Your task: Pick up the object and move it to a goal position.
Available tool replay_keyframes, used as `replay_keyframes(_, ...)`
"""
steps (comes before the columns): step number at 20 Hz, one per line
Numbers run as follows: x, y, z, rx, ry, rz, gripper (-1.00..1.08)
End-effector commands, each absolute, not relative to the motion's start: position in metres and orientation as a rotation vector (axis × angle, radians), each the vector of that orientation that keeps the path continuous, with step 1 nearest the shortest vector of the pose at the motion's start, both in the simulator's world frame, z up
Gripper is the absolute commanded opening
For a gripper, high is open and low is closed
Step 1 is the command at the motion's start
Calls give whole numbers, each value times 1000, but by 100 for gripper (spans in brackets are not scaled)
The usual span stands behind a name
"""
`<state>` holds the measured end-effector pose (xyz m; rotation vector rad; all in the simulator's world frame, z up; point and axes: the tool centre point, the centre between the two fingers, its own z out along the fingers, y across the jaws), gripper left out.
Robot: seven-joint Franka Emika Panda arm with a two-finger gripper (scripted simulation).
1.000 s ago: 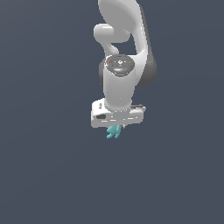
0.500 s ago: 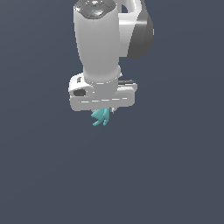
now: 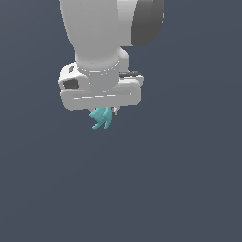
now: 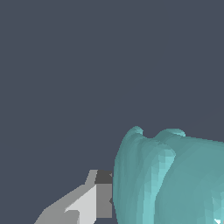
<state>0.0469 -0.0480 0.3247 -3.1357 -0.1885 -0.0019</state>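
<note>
Beneath the wide white hand of the arm, a small teal object (image 3: 99, 118) with curved, pointed fin-like lobes hangs in the exterior view, its upper part tucked up against the underside of the white gripper (image 3: 105, 112) and its lobes fanning downward and toward the exterior view's left. The fingers themselves are almost wholly hidden behind the gripper's broad body; only a small dark bit shows just beside the teal shape on the exterior view's right. The object sits up between them with nothing else under it, so the gripper is closed on it and carrying it in the air.

The thick white arm (image 3: 97, 33) rises straight from the gripper to the upper edge of the exterior view, with a dark grey round joint cap (image 3: 147, 21) on its side toward the exterior view's right.

No bench edge or corner shows in either view; the flat slate-blue background (image 3: 189, 179) fills everything around the arm, so where the object is over the bench cannot be told.

In the wrist view the teal object (image 4: 170, 179) looms large and close, its rounded, ribbed lobes side by side, and one grey and white finger (image 4: 89, 199) lies right against its side, touching it.
</note>
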Motion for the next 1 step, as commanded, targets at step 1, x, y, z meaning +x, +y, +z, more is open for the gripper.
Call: replay_keyframes(1,47,-49,327,-3135,-190,0,-100)
